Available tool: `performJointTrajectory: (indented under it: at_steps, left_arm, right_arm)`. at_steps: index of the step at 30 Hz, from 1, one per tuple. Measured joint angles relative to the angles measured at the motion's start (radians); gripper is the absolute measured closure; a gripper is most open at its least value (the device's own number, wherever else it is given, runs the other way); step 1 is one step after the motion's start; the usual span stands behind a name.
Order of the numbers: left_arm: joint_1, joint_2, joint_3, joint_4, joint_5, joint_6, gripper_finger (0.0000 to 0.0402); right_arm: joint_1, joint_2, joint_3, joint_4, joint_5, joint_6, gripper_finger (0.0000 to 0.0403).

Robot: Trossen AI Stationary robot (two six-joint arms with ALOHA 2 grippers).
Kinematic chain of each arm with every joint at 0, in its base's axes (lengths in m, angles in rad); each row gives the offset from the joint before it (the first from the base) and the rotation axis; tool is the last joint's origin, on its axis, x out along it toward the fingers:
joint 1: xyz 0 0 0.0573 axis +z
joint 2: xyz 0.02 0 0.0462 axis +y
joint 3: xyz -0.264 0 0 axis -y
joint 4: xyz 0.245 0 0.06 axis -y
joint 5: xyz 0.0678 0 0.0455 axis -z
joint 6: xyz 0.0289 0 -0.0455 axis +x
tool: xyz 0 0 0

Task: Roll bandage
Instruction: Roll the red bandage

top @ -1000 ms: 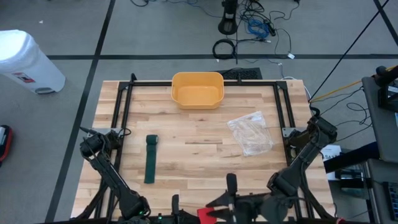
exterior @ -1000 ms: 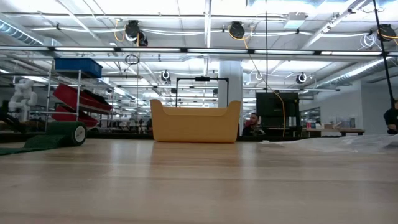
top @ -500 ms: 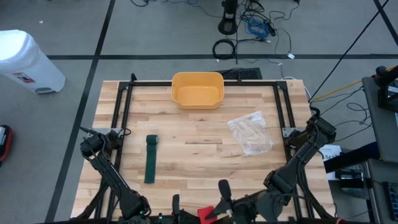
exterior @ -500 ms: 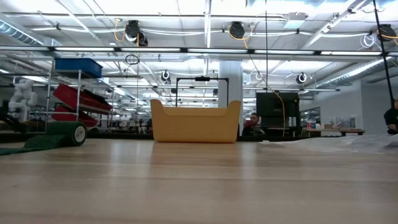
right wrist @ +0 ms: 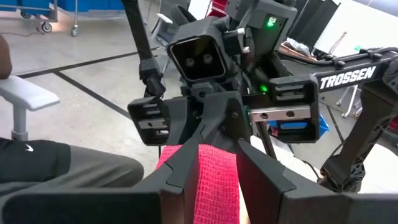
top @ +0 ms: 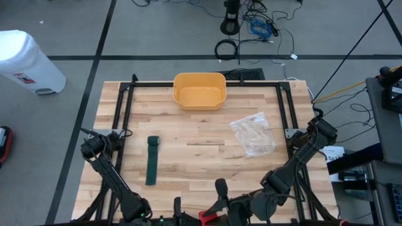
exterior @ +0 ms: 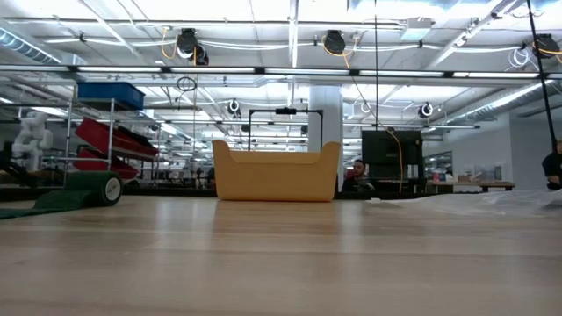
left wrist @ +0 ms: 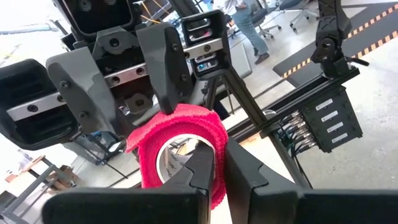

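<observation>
yellow bin [top: 199, 91]; plastic bag [top: 253, 134]; white container [top: 26, 61]

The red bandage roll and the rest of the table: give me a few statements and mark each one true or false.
1. Both tools grip the red bandage roll. True: the left tool pinches its wall and the right tool clamps its outside.
2. The yellow tub holds a green strip. False: the tub looks empty; the green strip lies flat on the table.
3. The clear plastic bag lies on the right half of the table. True.
4. The roll rests on the middle of the table. False: it is held at the near edge, between the two arms.
5. The green strip touches the plastic bag. False: they lie well apart.
</observation>
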State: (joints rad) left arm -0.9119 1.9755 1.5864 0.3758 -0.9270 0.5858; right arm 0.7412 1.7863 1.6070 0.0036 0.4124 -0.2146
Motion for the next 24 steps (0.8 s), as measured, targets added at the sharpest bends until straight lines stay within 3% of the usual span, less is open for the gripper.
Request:
performJointTrajectory:
  at_steps: [24]
  left_arm:
    - [0.0,0.0,0.0,0.006,0.013,-0.001,0.0375]
  right_arm:
    - [0.017,-0.003,0.0,0.085,0.005,-0.035,0.031]
